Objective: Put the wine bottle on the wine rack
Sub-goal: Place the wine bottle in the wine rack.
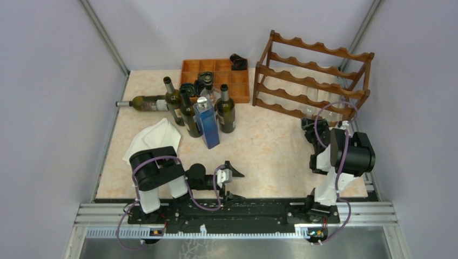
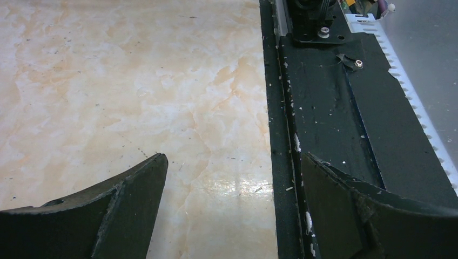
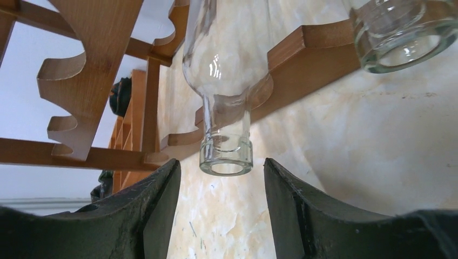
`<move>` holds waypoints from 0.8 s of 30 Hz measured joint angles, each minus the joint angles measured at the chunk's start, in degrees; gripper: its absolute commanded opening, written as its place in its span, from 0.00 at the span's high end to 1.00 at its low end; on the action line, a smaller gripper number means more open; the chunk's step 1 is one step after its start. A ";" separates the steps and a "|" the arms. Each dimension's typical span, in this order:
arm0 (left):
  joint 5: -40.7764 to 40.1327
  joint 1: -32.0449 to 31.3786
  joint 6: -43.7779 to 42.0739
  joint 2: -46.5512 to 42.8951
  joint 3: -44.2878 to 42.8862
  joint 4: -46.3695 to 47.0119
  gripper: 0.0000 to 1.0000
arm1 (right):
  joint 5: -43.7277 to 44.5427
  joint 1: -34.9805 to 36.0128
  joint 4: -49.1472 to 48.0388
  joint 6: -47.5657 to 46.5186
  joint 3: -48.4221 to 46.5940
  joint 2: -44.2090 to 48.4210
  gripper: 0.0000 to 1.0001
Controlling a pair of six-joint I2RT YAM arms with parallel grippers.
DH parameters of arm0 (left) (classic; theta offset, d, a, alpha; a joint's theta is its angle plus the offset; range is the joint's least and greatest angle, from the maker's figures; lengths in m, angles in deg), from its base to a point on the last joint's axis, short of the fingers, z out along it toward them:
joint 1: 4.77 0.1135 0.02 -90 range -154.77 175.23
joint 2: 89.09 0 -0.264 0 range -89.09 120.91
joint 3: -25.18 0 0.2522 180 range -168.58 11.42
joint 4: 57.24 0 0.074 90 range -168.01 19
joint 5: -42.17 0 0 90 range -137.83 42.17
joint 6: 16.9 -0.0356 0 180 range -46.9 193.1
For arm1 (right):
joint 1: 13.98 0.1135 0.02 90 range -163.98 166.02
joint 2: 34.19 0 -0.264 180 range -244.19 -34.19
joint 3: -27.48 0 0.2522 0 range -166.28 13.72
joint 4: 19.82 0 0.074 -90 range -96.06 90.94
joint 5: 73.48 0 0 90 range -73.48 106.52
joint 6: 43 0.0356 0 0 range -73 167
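Far left of the table: a crumpled white cloth (image 1: pixel 154 137), then a cluster of dark green glass bottles (image 1: pixel 226 110), not needed for this entry.

The left gripper (image 2: pixel 233 157) hangs low over the near edge of the beige marble-patterned table (image 2: pixel 108 81). Its fingers are spread wide and there is nothing between them.

The reddish-brown wooden wine rack with scalloped rails (image 1: pixel 313 67) stands at the back right. The clear glass wine bottle (image 3: pixel 227 54) lies in it. Its shoulder is cradled in a scallop of a front rail and its neck points out towards the right wrist camera. It is probably on the lowest tier, but clear glass hardly shows in the top view, so we cannot confirm this.

The right gripper (image 3: pixel 221 161) has a finger on either side of the bottle's mouth. There is a visible gap on both sides, so the fingers are parted and not pinching anything.

A second clear glass bottle (image 3: pixel 402 38) sits one scallop further right.

Handling, in our judgement:
- The bottle is rigid, smooth, slippery and brittle.
- It looks empty, so it is lighter than a full one, though thick glass is not trivial to lift.
- It is round and will roll off any flat surface. Here the scallops hold it.
- The best hold is the neck just under the lip ring, where the collar stops the fingers sliding off.
- The body looks too wide and slick to grip safely.
- A neck grip leaves a long lever, so any move should be slow, with no knocks against the neighbouring glass or the rail.
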 measured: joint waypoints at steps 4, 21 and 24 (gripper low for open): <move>0.00 0.00 0.00 0.00 0.00 0.02 0.01 | 0.66 -0.20 -1.84 2.03 0.00 -1.70 0.43; 0.02 0.00 0.00 0.02 -0.02 0.00 0.01 | 3.56 -0.20 -11.72 6.19 0.11 -8.11 0.48; 0.02 0.00 0.00 0.09 -0.09 0.02 0.01 | 3.72 -0.20 -11.67 6.49 0.02 -8.26 0.50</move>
